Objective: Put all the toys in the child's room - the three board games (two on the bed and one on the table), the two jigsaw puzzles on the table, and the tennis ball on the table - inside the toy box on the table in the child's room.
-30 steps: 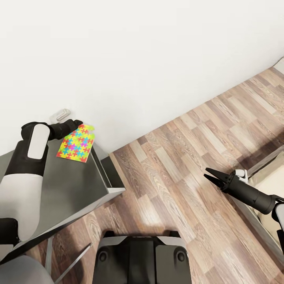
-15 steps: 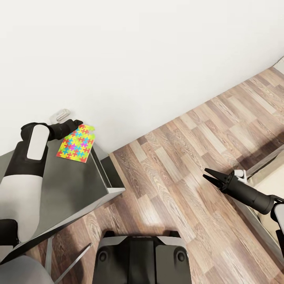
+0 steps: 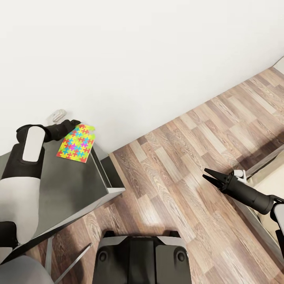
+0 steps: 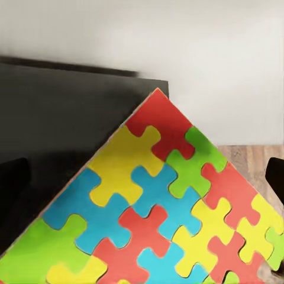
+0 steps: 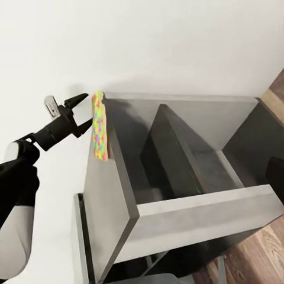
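On the grey table (image 3: 71, 185) lies one jigsaw puzzle (image 3: 77, 143); left gripper (image 5: 84, 112) jaws spread, right gripper (image 3: 210, 176) jaws parted.

Bright jigsaw puzzle (image 4: 160, 207) — corner overhanging the dark table (image 4: 59, 118).

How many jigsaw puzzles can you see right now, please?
1: a puzzle at the table's far corner, by the left hand. A second one may be out of view.

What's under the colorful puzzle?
The puzzle lies on the far corner of the gray table, with its far edge past the tabletop. The left claw is at that edge. The table part right beneath it is covered.
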Robot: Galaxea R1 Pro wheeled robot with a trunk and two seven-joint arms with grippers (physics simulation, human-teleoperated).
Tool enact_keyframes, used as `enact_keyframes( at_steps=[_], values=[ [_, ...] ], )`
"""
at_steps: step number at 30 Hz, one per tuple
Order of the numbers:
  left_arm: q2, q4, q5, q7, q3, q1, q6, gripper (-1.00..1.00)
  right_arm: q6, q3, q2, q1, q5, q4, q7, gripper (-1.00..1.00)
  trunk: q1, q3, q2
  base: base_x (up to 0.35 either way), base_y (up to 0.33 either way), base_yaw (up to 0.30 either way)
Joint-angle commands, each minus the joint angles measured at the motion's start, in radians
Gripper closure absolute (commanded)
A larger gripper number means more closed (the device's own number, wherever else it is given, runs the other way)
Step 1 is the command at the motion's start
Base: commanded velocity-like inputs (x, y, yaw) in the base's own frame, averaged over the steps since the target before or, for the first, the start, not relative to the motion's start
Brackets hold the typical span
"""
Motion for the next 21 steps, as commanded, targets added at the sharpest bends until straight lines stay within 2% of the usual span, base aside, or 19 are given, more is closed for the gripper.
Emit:
enact_keyframes(
  at_steps=[1,2,5,7,9,10,11,12,14,15,17,21],
  values=[
    [0.002,-0.003,-0.012,0.011,0.018,0.007,0.011,-1.00,0.005,-0.001,0.000,-0.001,0.005,0.000,0.007,-1.00,0.001,-0.001,-0.001,0.000,0.000,0.000],
    [0.002,-0.003,-0.012,0.011,0.018,0.007,0.011,-1.00,0.005,-0.001,0.000,-0.001,0.005,0.000,0.007,-1.00,0.001,-0.001,-0.001,0.000,0.000,0.000],
    [0.007,-0.065,-0.007,0.007,0.063,0.033,0.013,-1.00,0.005,0.000,0.000,-0.001,0.005,0.000,0.007,-1.00,0.001,-0.001,-0.001,0.000,0.000,0.000],
    [0.010,-0.085,-0.001,0.006,0.076,0.041,0.014,-1.00,0.005,0.000,0.000,-0.001,0.005,0.000,0.007,-1.00,0.001,-0.001,-0.001,0.000,0.000,0.000],
    [0.018,-0.128,0.021,0.005,0.100,0.053,0.016,-1.00,0.005,-0.001,0.000,-0.001,0.006,0.000,0.007,-1.00,0.001,-0.001,-0.001,0.000,0.000,0.000],
    [0.018,-0.128,0.021,0.005,0.100,0.053,0.016,-1.00,0.005,-0.001,0.000,-0.001,0.006,0.000,0.007,-1.00,0.001,-0.001,-0.001,0.000,0.000,0.000],
    [0.025,-0.169,0.057,0.005,0.120,0.063,0.019,-1.00,0.005,-0.002,-0.001,-0.002,0.006,0.000,0.007,-1.00,0.001,-0.001,-0.001,0.000,0.000,0.000],
    [0.025,-0.169,0.057,0.005,0.120,0.063,0.019,-1.00,0.005,-0.002,-0.001,-0.002,0.006,0.000,0.007,-1.00,0.001,-0.001,-0.001,0.000,0.000,0.000],
    [0.029,-0.201,0.091,0.006,0.136,0.072,0.023,-1.00,0.005,-0.003,-0.001,-0.005,0.006,0.000,0.007,-1.00,0.001,-0.001,-0.001,0.000,0.000,0.000],
    [0.029,-0.201,0.091,0.006,0.136,0.072,0.023,-1.00,0.005,-0.003,-0.001,-0.005,0.006,0.000,0.007,-1.00,0.001,-0.001,-0.001,0.000,0.000,0.000],
    [0.031,-0.224,0.115,0.006,0.146,0.079,0.025,-1.00,0.005,-0.003,0.000,-0.011,0.006,0.000,0.006,-1.00,0.001,-0.001,-0.001,0.000,0.000,0.000],
    [0.031,-0.245,0.131,0.006,0.152,0.085,0.027,-1.00,0.005,-0.002,0.002,-0.018,0.006,0.000,0.006,-1.00,0.001,-0.001,-0.001,0.000,0.000,0.000]
  ],
)
